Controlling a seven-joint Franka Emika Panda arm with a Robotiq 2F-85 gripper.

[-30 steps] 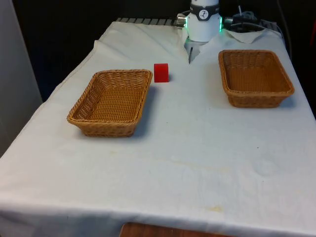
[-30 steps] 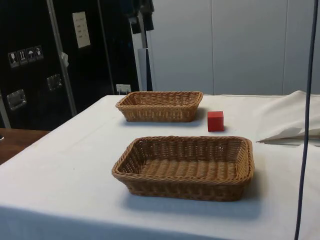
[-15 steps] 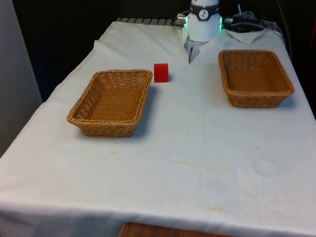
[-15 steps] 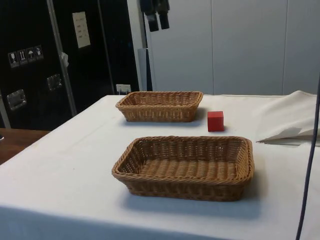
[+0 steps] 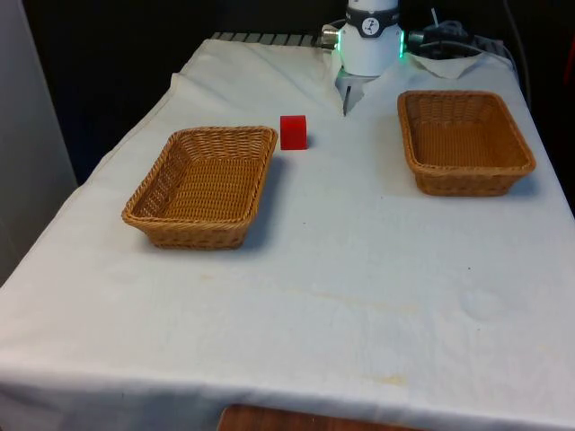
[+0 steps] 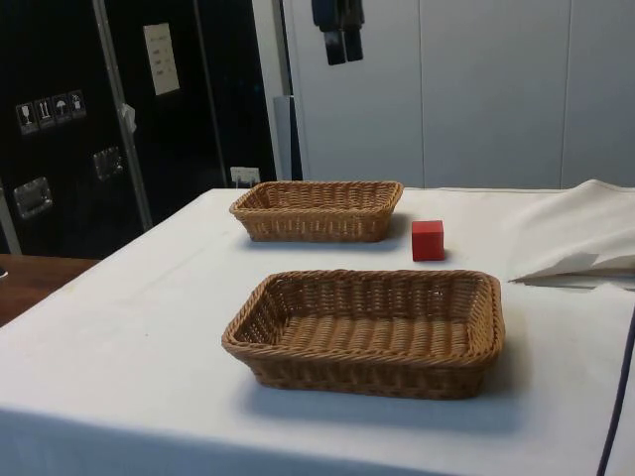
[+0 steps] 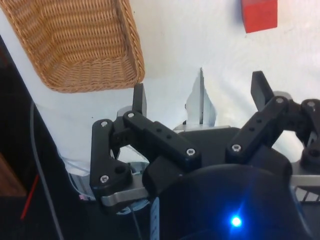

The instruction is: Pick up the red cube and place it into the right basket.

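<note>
The red cube sits on the white cloth just beyond the far corner of the left basket. The right basket stands apart at the front view's right, with nothing in it. In the side view the cube lies just to the right of the far, left basket. My gripper hangs high above the table, over the bare cloth between the baskets. The wrist view has the gripper open with nothing between its fingers; the cube and the right basket lie well below it.
A raised fold of the cloth runs by the robot's base at the far end. Cables lie behind the right basket. A wide stretch of cloth spreads towards the front edge.
In the side view the gripper has travelled to the right, staying high above the table. The cube and both baskets have not moved.
</note>
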